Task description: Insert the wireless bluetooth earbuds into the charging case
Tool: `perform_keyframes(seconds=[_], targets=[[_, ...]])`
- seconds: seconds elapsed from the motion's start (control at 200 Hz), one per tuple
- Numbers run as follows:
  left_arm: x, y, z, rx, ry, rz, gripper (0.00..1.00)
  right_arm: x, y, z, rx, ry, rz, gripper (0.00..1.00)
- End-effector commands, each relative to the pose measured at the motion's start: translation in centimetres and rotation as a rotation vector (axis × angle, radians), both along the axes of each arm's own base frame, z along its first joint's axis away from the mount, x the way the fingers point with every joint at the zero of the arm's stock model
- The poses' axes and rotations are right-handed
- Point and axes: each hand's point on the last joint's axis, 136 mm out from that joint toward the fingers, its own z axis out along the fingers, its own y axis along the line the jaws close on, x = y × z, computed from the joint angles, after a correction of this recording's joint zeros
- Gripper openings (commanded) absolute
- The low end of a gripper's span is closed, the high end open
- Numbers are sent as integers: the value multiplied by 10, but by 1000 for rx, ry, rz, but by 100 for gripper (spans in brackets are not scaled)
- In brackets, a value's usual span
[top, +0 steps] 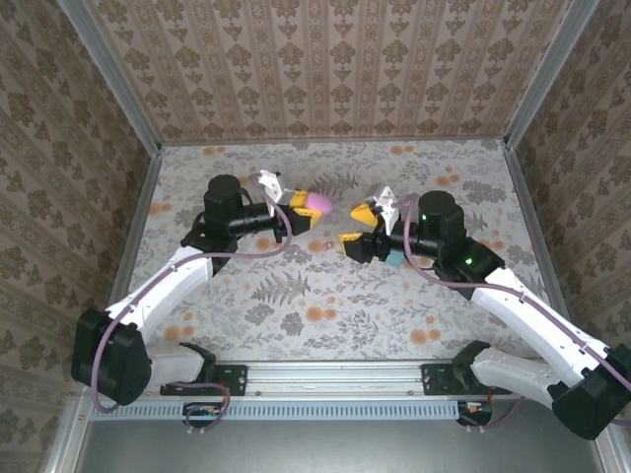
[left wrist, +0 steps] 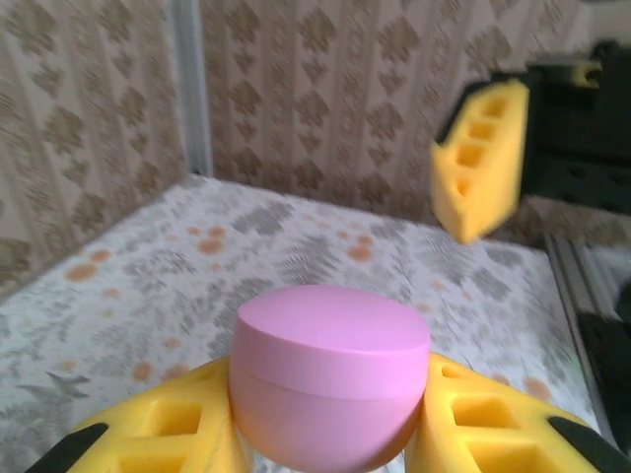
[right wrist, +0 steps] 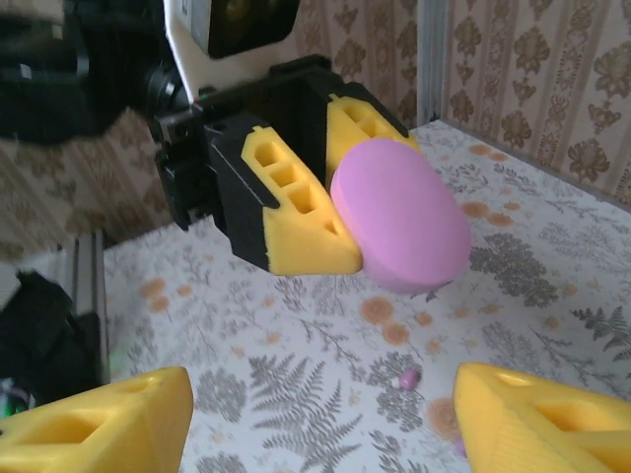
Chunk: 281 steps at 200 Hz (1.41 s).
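The right wrist view shows two tiny pinkish-purple bean-shaped earbuds (right wrist: pixel 407 377) lying on the flowery table (right wrist: pixel 296 325), below the round pink plastic charging case (right wrist: pixel 399 212), while the left wrist view shows the case's lid shut. The left claw (left wrist: pixel 325 443) pinches that case up in the air. The right claw (right wrist: pixel 315 434) has its yellow foam fingers (right wrist: pixel 108 424) spread wide, facing the case, holding nothing.

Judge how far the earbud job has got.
Done: the left gripper is shut on the pink case, held above the table. In hand: the right gripper stands open, facing the case. Left: the case looks closed and two buds lie on the table, so opening and inserting are not yet done.
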Motion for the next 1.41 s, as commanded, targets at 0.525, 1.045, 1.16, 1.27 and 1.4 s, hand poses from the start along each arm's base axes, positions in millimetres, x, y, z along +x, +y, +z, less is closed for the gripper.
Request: perform_keyframes(seconds=[0.525, 1.045, 1.16, 1.27, 1.4], targets=[[-27, -6, 67, -260, -69, -142, 30, 34, 21, 57, 230, 205, -56, 64], [-40, -8, 66, -228, -73, -223, 29, 49, 11, 64, 265, 231, -125, 59], [-42, -9, 69, -224, -70, -241, 29, 52, 9, 64, 261, 241, -146, 58], [-44, -10, 69, -220, -68, -255, 29, 55, 9, 68, 281, 249, -157, 58], [-44, -12, 68, -216, -67, -255, 29, 55, 11, 74, 298, 250, -144, 58]])
